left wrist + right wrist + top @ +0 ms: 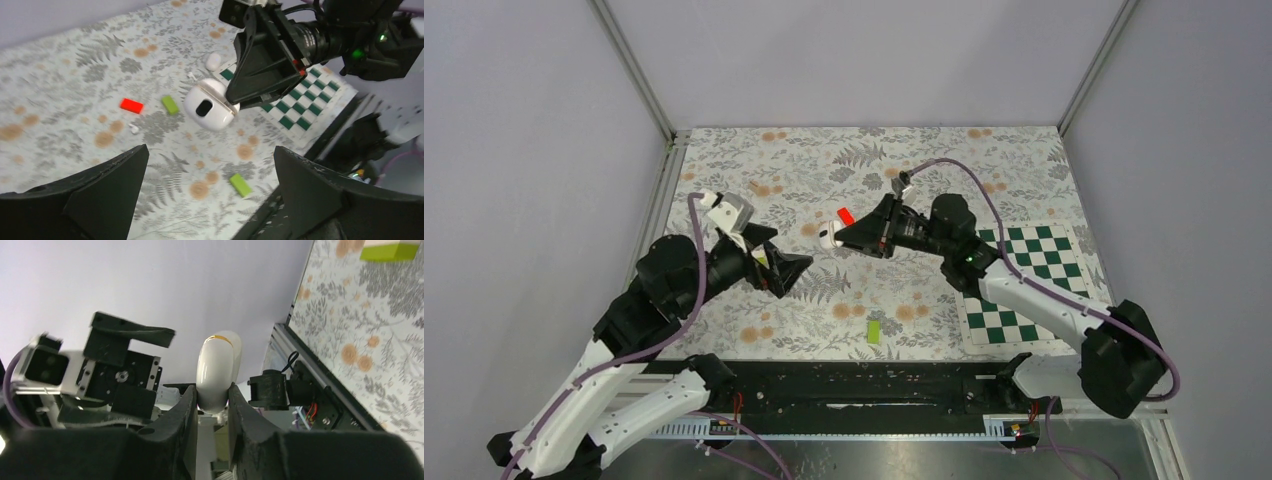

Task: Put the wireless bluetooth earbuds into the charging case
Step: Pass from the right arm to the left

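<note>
Right now your right gripper (839, 237) is clamped on the small white glossy pebble-shaped plastic charging case (827, 238), pinching one end between its black fingers (181, 412) near the middle of the fern-and-flower patterned tablecloth (754, 160). From the left wrist camera, the case's dark oval spot faces that lens. Your left gripper (791, 272) sits at about 8 o'clock from the case, jaws spread wide and holding nothing. One tiny white plastic earbud (134, 128) lies on the cloth at 6 o'clock from the flat red rectangular block (132, 105). A second tiny white piece (191, 76) lies at 3 o'clock from the case, too small to identify. A lime-green rectangular block (170, 104) lies at 4 o'clock from the red one, and another green block (874, 331) lies at 5 o'clock from the case, toward the near edge.
</note>
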`<state>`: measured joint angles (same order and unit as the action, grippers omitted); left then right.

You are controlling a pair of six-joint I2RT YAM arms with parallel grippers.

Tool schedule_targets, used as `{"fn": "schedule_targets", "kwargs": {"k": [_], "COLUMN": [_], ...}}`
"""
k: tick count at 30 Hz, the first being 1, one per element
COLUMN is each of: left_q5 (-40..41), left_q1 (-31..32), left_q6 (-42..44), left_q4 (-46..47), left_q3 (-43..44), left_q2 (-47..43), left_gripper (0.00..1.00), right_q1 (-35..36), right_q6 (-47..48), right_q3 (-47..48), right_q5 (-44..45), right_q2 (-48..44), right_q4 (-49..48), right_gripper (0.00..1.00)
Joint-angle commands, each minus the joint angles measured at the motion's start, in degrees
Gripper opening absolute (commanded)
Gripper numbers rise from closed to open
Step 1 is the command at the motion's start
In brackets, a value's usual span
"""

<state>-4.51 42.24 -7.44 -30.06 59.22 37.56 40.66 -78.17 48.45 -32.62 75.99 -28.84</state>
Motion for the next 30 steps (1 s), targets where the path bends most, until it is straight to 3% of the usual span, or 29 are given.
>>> {"fn": "schedule_targets", "kwargs": {"k": [1,6,10,16,20,30], "left_q5": [2.35,-0.01,-0.75,-13.83,-18.48,-25.27], "left_q1": [0.09,-0.51,-2.52,-11.02,-12.18,-12.09], "left_q6": [-18.15,-33.86,-46.47,-60.77,-67.02,-67.1], "left_q4": [2.75,18.09,32.93,52.0,65.16,67.19], "left_q3": [-2.89,-13.33,-22.16,-29.06,-31.65,-29.14], "left_q2": [-3.85,-6.97,-8.74,-5.3,-0.57,4.69], "left_gripper": [0.99,0.99,0.91,0.88,0.81,0.7], "right_q1": [-2.39,-3.14,-3.45,-3.84,-3.84,-3.8], "right_q6": [8.66,11.33,9.42,-0.49,-2.34,1.24], "right_q3": [-2.91,-4.83,-6.6,-9.41,-9.77,-8.78], "right_q5": [-2.41,-5.25,-6.72,-8.3,-8.78,-7.85], "right_q2": [-5.64,-8.8,-9.0,-6.25,-5.15,-6.59], "right_q4": [-7.33,-10.68,-16.52,-32.75,-35.45,-28.85], "right_gripper": [0.0,0.0,0.0,0.0,0.0,0.0]}}
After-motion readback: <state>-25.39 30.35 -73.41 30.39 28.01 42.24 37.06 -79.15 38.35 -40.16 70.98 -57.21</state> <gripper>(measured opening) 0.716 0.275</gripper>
